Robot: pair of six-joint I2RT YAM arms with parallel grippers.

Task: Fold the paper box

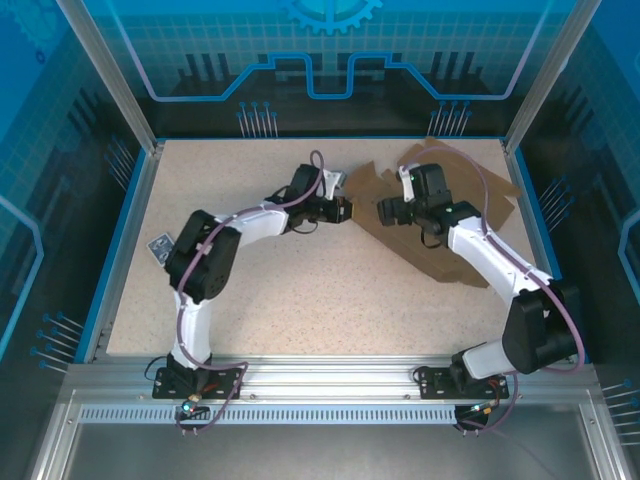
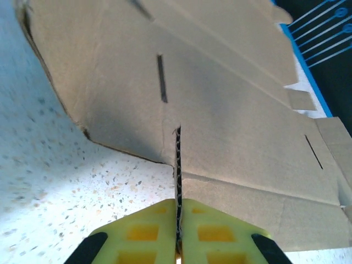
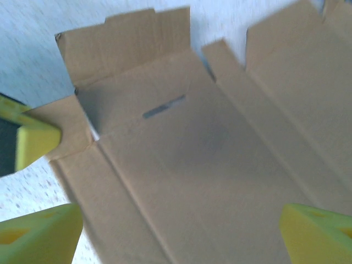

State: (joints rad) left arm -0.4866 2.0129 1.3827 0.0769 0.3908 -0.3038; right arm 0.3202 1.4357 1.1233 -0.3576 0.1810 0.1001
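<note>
The paper box (image 1: 495, 190) is a flat brown corrugated sheet with flaps and creases, lying at the back right of the table. My left gripper (image 1: 348, 211) reaches its left edge. In the left wrist view the yellow fingers (image 2: 148, 231) are shut on an upright flap edge of the paper box (image 2: 231, 99), the left gripper (image 2: 178, 202) pinching the corrugated edge between them. My right gripper (image 1: 388, 212) hovers over the sheet's left part. Its yellow fingers (image 3: 38, 236) stand wide open above the paper box (image 3: 209, 148), the right gripper (image 3: 181, 231) holding nothing.
A small blue-and-white patterned card (image 1: 160, 245) lies near the table's left edge beside the left arm's elbow. Blue rails (image 1: 130, 200) border the speckled tabletop (image 1: 330, 290). The left gripper's yellow finger (image 3: 33, 143) shows at the left of the right wrist view.
</note>
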